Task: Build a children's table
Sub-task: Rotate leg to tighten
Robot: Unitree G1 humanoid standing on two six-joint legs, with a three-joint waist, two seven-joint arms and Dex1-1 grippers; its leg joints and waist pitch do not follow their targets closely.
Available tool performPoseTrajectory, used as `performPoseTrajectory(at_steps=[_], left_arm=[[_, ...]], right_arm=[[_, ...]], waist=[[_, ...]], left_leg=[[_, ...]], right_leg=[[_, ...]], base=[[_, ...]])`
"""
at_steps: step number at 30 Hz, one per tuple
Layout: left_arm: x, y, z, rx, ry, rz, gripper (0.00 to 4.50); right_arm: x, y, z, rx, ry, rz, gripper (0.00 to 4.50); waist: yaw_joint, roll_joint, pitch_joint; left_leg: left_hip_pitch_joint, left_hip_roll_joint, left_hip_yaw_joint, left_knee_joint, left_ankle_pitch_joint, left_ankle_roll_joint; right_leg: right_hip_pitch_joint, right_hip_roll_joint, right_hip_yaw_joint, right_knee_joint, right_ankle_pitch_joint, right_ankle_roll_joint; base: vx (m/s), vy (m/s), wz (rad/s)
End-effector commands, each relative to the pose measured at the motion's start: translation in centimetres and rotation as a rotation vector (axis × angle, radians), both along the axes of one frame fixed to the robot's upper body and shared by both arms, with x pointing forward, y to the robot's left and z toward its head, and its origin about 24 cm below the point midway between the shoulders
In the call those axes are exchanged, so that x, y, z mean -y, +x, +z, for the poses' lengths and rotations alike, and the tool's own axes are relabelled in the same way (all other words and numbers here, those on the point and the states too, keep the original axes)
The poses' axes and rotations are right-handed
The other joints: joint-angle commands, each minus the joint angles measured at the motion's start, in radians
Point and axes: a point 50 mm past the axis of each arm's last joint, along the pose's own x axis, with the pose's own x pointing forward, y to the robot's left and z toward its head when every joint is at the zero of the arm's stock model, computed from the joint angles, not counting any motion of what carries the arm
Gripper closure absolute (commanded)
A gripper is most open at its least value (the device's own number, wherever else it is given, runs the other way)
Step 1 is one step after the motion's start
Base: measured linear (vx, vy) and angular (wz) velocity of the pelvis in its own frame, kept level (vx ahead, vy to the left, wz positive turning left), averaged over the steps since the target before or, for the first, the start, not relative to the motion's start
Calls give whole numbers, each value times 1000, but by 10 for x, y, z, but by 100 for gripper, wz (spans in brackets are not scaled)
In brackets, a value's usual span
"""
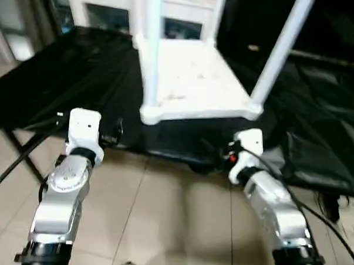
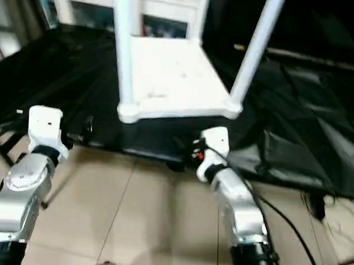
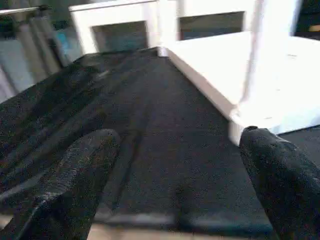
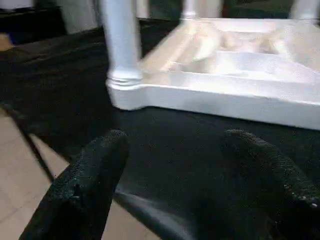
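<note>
Tabletop (image 1: 191, 80) upside down on black cloth (image 1: 79, 81), legs (image 1: 152, 43) up | left gripper (image 3: 175, 165) spread, empty | right gripper (image 4: 175, 170) spread, empty

We see a black cloth (image 1: 79, 81) covering the work surface, a white cabinet (image 1: 112, 12) with glass doors behind it, beige floor tiles (image 1: 173, 226) below, and black cables (image 1: 331, 224) trailing at right.

Dim indoor light — all views softly blurred, white plastic glaring.
</note>
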Motion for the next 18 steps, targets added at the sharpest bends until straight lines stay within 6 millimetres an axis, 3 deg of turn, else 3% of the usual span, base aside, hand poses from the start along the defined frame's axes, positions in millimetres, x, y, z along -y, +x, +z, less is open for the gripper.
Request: performPoseTrajectory(at_steps=[1,2,3,4,5,6,7,8,9,10,11,12,13,14,15,16,17,18], left_arm=[[0,1,3,2,7,-3,7],[0,1,3,0,8,-3,7],[0,1,3,0,8,-3,7],[0,1,3,-1,8,-4,7],[0,1,3,-3,7,-5,7],[0,1,3,-4,5,-7,7],[0,1,3,-4,4,-9,7],[0,1,3,-5,4,-10,7],[0,1,3,-5,3,-13,7],[1,1,2,-7,3,-26,7],[2,1,2,-10,3,-32,7],[2,1,2,-11,4,-36,7],[3,1,2,-13,-1,-44,7],[4,1,2,-14,-2,-46,7],[5,1,1,-14,-8,-57,7],[6,0,1,-13,-11,-65,7],[7,0,1,-12,-12,-67,7],[7,0,1,-11,-16,-73,7]], right_arm=[[1,2,5,3,20,-1,98],[1,2,5,5,14,1,98],[1,2,5,6,11,3,98],[1,2,5,7,10,4,98],[1,2,5,7,12,4,98],[1,2,5,7,13,4,98],[1,2,5,7,14,3,98],[1,2,5,7,14,3,98],[1,2,5,8,14,1,98],[1,2,5,5,19,-4,98],[2,1,4,2,23,-8,98],[2,1,4,0,26,-10,98],[3,0,4,-1,39,-9,98],[3,0,5,-2,41,-8,98],[3,-1,4,-4,41,-8,98],[4,-1,4,-5,39,-9,98],[4,-1,4,-5,39,-9,98],[5,-2,5,2,44,-21,98]], waist=[[-19,11,-15],[4,34,-8],[32,42,-17],[135,37,-31],[83,-61,-16],[84,-19,1],[131,-32,0],[152,-13,-3],[166,-6,-28],[145,25,-60],[92,49,-101],[60,39,-115],[46,29,-110],[41,14,-108],[37,12,-102],[25,-20,-74],[21,-73,-55],[45,-79,-47]], left_leg=[[123,100,8,-98,-964,-137],[105,117,49,-135,-1003,-148],[17,147,76,-225,-1073,-149],[7,127,158,-205,-959,-117],[197,97,142,53,-599,-61],[129,71,65,150,-329,19],[-24,-1,-2,175,-128,64],[-8,27,-2,131,-130,55],[36,42,15,52,-152,54],[149,73,23,-48,-128,74],[311,193,-101,-69,-90,254],[343,232,-144,-46,52,365],[300,220,-155,-38,337,515],[284,207,-80,-23,410,441],[265,185,-33,-33,399,379],[203,120,64,-63,188,281],[165,10,151,-55,-204,168],[176,-33,152,17,-353,105]], right_leg=[[-24,-41,28,-123,-691,-81],[9,-8,3,-68,-615,-78],[103,17,24,129,-441,-73],[114,37,67,145,-302,-48],[-42,-129,188,-125,-882,-70],[-1,-238,261,-208,-1000,-182],[145,-169,290,-163,-936,-186],[145,-168,278,-161,-844,-168],[154,-85,245,-135,-554,-185],[102,1,168,-86,-243,-173],[-49,26,115,75,-121,-103],[-103,18,112,125,-153,-19],[-142,-2,111,170,-130,89],[-191,-22,126,179,-11,110],[-202,-20,119,171,65,79],[-167,-18,116,88,240,-42],[-73,1,163,-25,137,-115],[-43,-43,249,-109,-191,-197]], base=[[6,-55,33],[6,-55,33],[-16,-82,21],[15,-139,29],[15,-139,29],[163,-144,21],[244,-51,2],[244,-51,2],[188,-19,33],[124,-12,62],[124,-12,62],[192,-20,19],[156,-61,-26],[156,-61,-26],[-61,-55,-33],[-23,-43,-41],[-23,-43,-41],[138,-70,-28]])
